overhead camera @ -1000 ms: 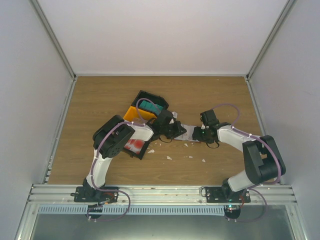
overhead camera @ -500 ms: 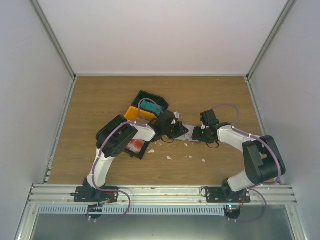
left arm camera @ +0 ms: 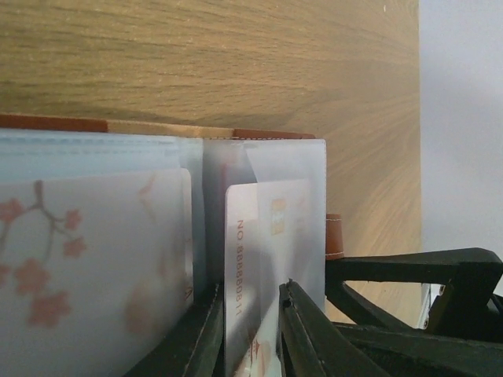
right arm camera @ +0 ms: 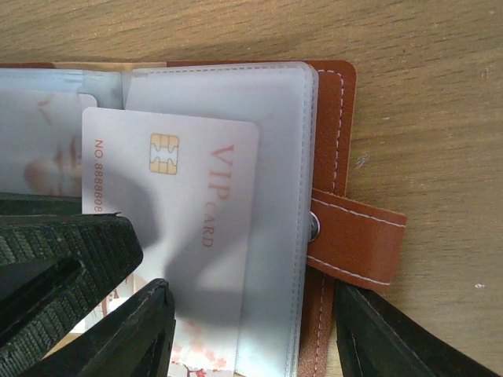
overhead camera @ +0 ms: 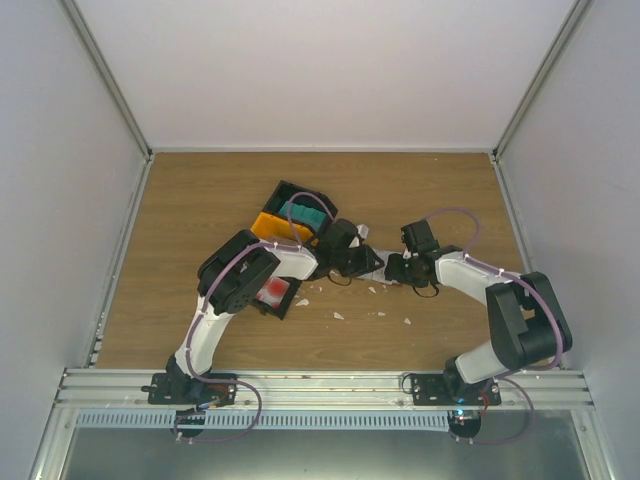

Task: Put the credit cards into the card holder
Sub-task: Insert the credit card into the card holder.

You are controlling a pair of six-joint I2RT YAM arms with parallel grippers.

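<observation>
The pale VIP credit card (right arm camera: 196,236) is part-way into a clear sleeve of the reddish-brown leather card holder (right arm camera: 334,118), which lies open on the wooden worktop (right arm camera: 196,31). The teal cards (overhead camera: 303,212) are not yet loaded. The left gripper (left arm camera: 251,290) has its jaws narrowly apart at the card, and the right gripper (right arm camera: 251,294) has its jaws wide apart.

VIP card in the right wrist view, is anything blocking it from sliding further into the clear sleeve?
Nothing visible does. The VIP card lies partway along the clear sleeve of the card holder, and the stretch of sleeve ahead of its leading edge looks empty. The snap strap sits off to the side.
</observation>
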